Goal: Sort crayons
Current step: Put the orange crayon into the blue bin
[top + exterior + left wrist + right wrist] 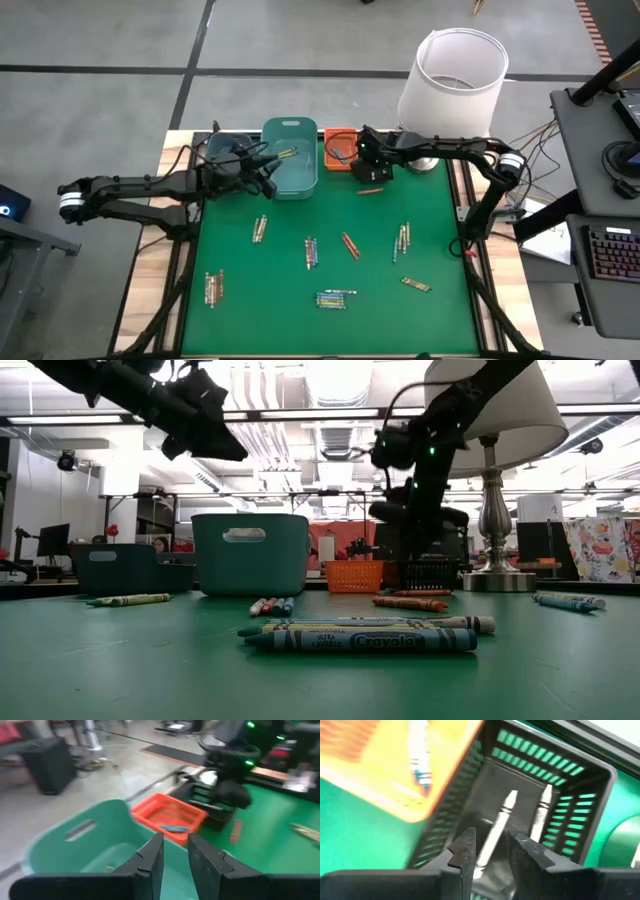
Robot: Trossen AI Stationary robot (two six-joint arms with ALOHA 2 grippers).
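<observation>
The right end effector (487, 852) hangs over the black bin (580, 785) at upper centre, fingers parted around a grey-white crayon (496, 832) lying inside. The left end effector (175, 857), slightly open and empty, hovers over the teal bin (290, 158). More crayons (337, 298) lie scattered across the green worktop (440, 320).

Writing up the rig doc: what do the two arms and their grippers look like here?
Both arms are dark, slim, jointed links with black cables along them. The left arm has a pale band near its outer joint, as does the right arm near its elbow. The left gripper and right gripper each end in two flat, matte black fingers. Green indicator lights glow on the right arm's wrist in the low view.
</observation>
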